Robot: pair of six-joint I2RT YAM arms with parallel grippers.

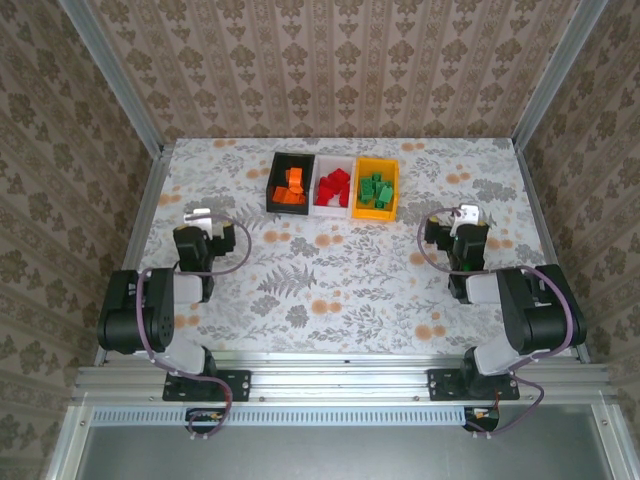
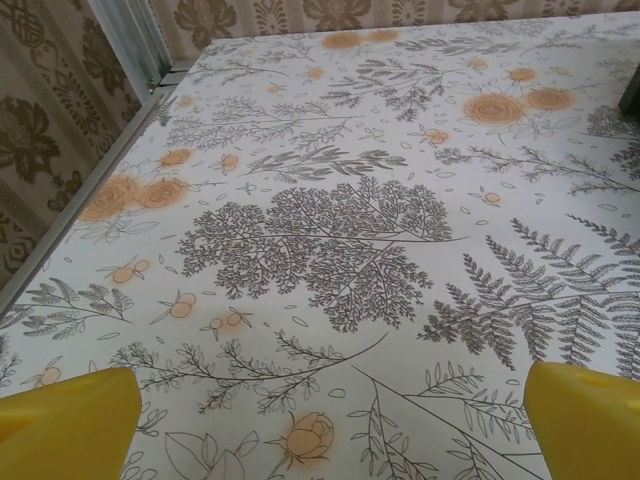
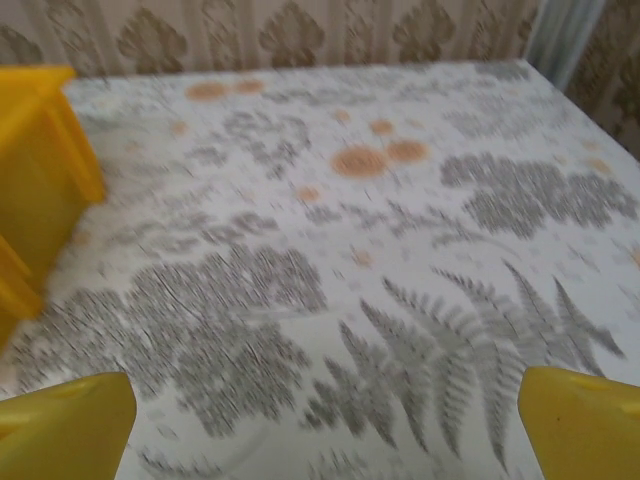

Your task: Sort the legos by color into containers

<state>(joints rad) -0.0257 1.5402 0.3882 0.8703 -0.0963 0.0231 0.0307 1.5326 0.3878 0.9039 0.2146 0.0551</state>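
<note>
Three bins stand in a row at the back of the table. The black bin holds orange legos, the white bin holds red legos, and the yellow-orange bin holds green legos. My left gripper sits near the left side of the table, open, with its yellow fingertips wide apart over bare cloth. My right gripper is at the right side, open and empty, its fingertips apart. The yellow-orange bin lies to its left in a blurred right wrist view.
A floral tablecloth covers the table. Metal frame posts and patterned walls enclose it on three sides. Both arm bases are bolted to the near rail.
</note>
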